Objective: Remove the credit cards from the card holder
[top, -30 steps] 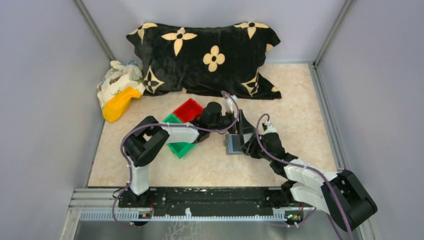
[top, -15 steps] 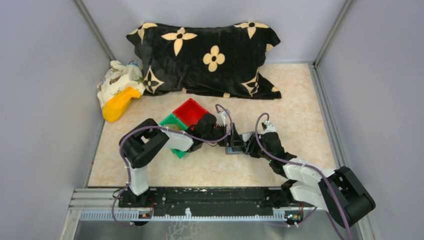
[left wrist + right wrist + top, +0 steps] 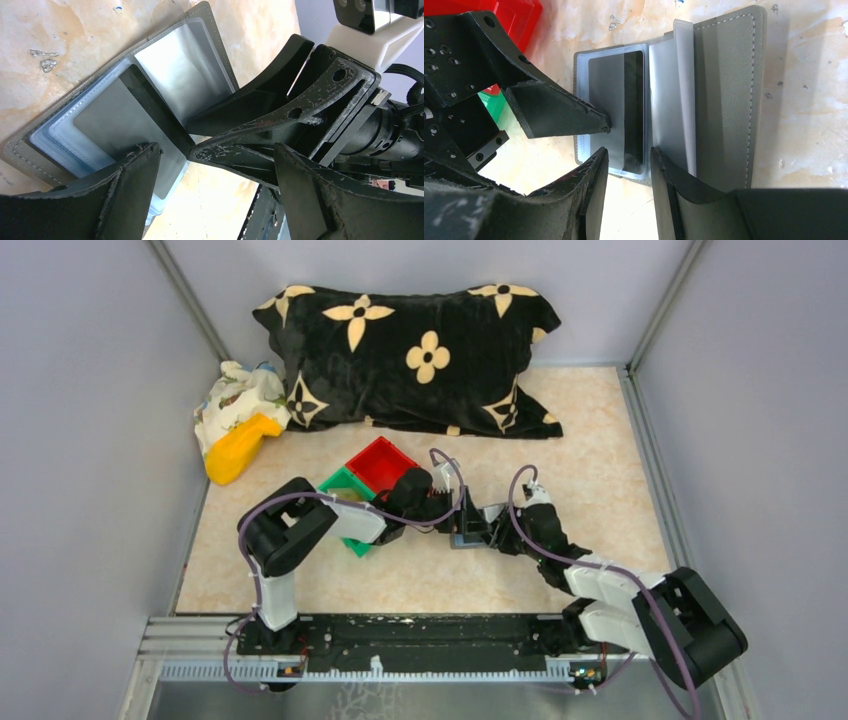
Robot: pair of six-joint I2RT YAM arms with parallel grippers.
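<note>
The grey card holder [image 3: 724, 100] lies open and flat on the table, small between the two grippers in the top view [image 3: 463, 538]. A grey credit card [image 3: 611, 100] with a dark stripe sits in its clear sleeve, also seen from the left wrist [image 3: 115, 120]. My left gripper [image 3: 215, 155] is open wide, and one fingertip [image 3: 596, 122] touches the card's face. My right gripper [image 3: 629, 152] is open at the sleeve's near edge, its jaws either side of the striped end with nothing pinched. Both grippers [image 3: 455, 523] [image 3: 480, 530] meet low over the holder.
A red bin [image 3: 378, 462] and a green bin [image 3: 345, 483] stand just left of the holder, under the left arm. A black flowered pillow [image 3: 410, 350] lies at the back. A yellow object [image 3: 235, 450] and patterned cloth [image 3: 235, 395] sit at back left.
My left gripper has come down onto the open card holder, which lay uncovered a second ago. The left arm swung toward me. Little has moved in the last half second.
</note>
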